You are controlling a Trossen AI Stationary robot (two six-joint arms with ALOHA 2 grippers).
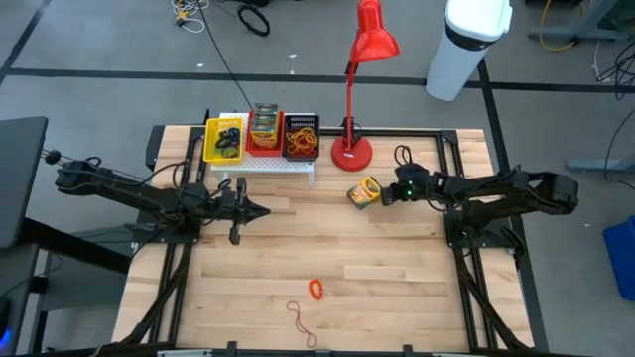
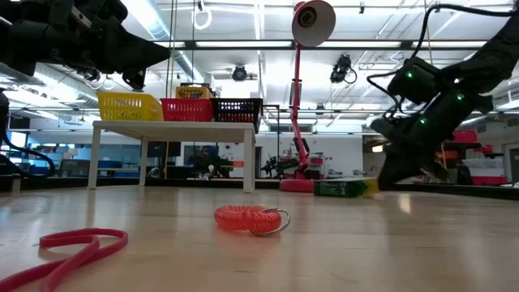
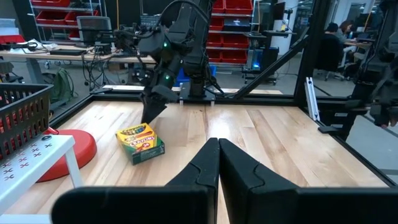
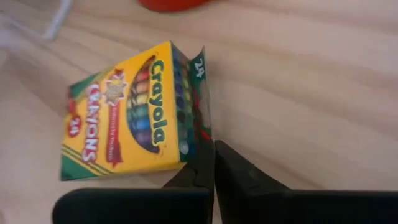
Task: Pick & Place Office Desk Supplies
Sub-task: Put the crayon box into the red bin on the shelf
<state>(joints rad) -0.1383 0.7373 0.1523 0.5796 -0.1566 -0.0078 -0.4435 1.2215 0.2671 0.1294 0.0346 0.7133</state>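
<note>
A green-and-yellow crayon box point(image 1: 364, 191) point(image 4: 124, 115) lies flat on the wooden table, right of centre and near the lamp's base. My right gripper point(image 1: 382, 194) point(image 4: 213, 152) slants down at the box's right end with its fingers shut. My left gripper point(image 1: 260, 210) point(image 3: 217, 146) hangs level above the table's left half, shut and with nothing in it. An orange-red coiled band point(image 1: 316, 289) and a red rubber-band loop point(image 1: 301, 322) lie near the front edge. My right gripper's shut fingertips point(image 4: 208, 163) meet the crayon box at its green end flap point(image 4: 200, 93), by the box's near corner. They come slanting down from the table's right side. Whether the flap is caught between them I cannot tell. The box rests flat on the table.
A white perforated rack point(image 1: 263, 164) at the back carries a yellow, a red and a black basket. The red desk lamp's base point(image 1: 350, 151) stands just behind the crayon box. Bare wood lies in the table's middle and right front.
</note>
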